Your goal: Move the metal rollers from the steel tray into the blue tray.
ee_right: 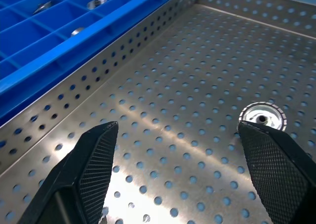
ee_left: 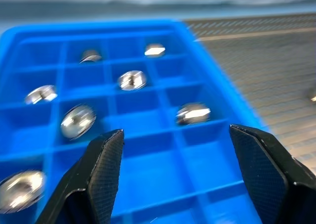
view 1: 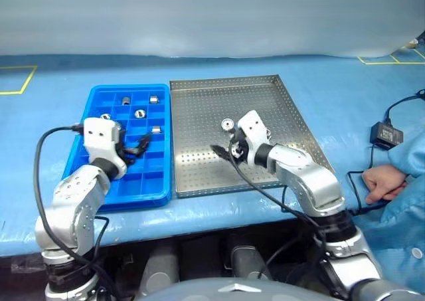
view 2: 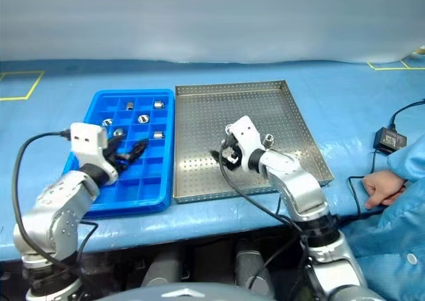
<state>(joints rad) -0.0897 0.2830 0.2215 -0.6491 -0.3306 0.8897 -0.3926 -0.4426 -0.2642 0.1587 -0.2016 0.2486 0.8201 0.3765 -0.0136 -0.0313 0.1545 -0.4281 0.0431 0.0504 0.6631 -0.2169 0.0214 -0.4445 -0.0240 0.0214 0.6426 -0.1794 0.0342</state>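
At least two metal rollers are left on the steel tray [view 1: 279, 105]. One stands on the perforated floor with its flange and centre hole facing up, so its long axis runs vertical, roughly square to the tray floor. In the head views it sits mid-tray, just beyond the right gripper [view 1: 224, 152].

Seen along the right gripper's fingers, the roller lies ahead and off toward one finger, close by that fingertip and not centred in the gap. The jaws stand wide apart with nothing between them. We judge that the gripper needs a small sideways shift plus a short advance before the roller sits between the pads; closing now would likely clip the flange or knock the piece across the floor. The approach is shallow, nearly along the tray floor, so the pads would meet the roller across its sides.

The right arm is plainly the nearer one. The left gripper [view 1: 139, 145] hangs over the blue tray [view 1: 99, 92], well apart from the remaining rollers, jaws spread and empty.

The blue tray lies just beside the steel tray, long rims touching or nearly so. Several rollers [ee_left: 132, 79] already sit in its compartments, one per cell as far as we can tell, with plenty of near-side cells unfilled.

Task judged nearly complete: at least two pieces to go.

A person's hand [view 1: 384, 180] rests on the table to the right, near a cable and black adapter [view 1: 387, 135], apart from both trays.
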